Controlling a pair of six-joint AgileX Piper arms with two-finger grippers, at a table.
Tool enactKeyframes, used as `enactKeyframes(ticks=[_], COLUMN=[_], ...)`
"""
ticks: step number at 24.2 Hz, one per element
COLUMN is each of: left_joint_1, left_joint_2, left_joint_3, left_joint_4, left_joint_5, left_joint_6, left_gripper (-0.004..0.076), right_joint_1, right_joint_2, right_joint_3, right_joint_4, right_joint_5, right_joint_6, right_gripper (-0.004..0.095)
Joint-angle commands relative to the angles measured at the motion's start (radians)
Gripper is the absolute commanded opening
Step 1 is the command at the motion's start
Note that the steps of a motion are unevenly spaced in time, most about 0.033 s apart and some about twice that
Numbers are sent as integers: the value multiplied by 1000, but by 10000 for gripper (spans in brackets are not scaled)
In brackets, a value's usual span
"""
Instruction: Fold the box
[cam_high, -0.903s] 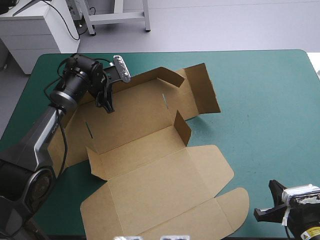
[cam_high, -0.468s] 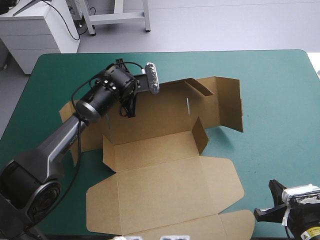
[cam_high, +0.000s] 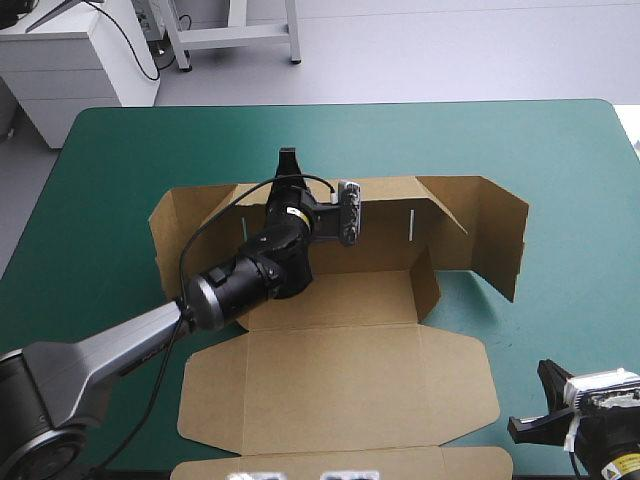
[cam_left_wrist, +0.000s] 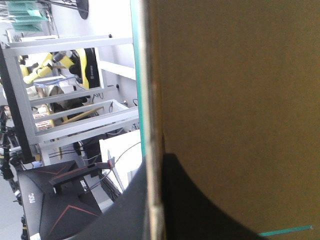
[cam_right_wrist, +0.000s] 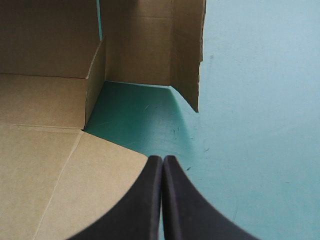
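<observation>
— Mid-table, far side: your left gripper (cam_high: 288, 163) is clamped on the top edge of the far wall (cam_high: 385, 225) of the box (cam_high: 370, 290). Left wrist view shows the board edge running straight between the fingers (cam_left_wrist: 190, 220).
— Where's the box overall?
— Centre of the table (cam_high: 570, 150), squared to it. Far wall upright, long axis left to right. Lid panel (cam_high: 340, 375) flat, reaching the near edge.
— Right side?
— Right gripper (cam_right_wrist: 162, 167) pressed together, holding nothing, low at the near right corner, well apart from the far wall.
— What does the next move hang on?
— My read: the wall hinges on that left-right crease, so you drive across it, toward or away from the near edge, never along it. Right flap (cam_high: 500, 240) stands splayed outward at the wall's right end. Your right arm is the nearer one for that.
</observation>
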Motion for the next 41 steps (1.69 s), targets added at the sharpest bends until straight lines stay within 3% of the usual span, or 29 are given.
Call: enactKeyframes(ticks=[1, 6, 11, 17, 22, 27, 30, 41], left_joint_1=[-42, -64, -131, -206, -231, -236, -236, -236], left_joint_2=[-84, -124, -162, -171, -171, -171, -171, -171], left_joint_3=[30, 124, 238, 299, 319, 319, 319, 319], left_joint_4=[98, 258, 492, 498, 492, 492, 505, 580], left_joint_5=[-15, -5, 72, 136, 139, 160, 182, 217], left_joint_6=[-79, -275, -461, -514, -551, -564, -543, -513], left_gripper=[-9, -8, -8, -8, -8, -8, -8, -8], right_joint_1=[2, 2, 2, 2, 2, 2, 2, 2], right_joint_2=[13, 13, 15, 15, 53, 258, 533, 1254], right_joint_3=[-28, -28, -28, -28, -57, -292, -549, -1126], right_joint_4=[-2, -2, -2, -2, -4, -2, 3, 3], right_joint_5=[-73, -73, -73, -73, -50, 32, 168, 134], right_joint_6=[-4, -4, -4, -2, 114, 167, 148, 84], right_gripper=[-20, -20, -20, -20, -20, -20, -20, -20])
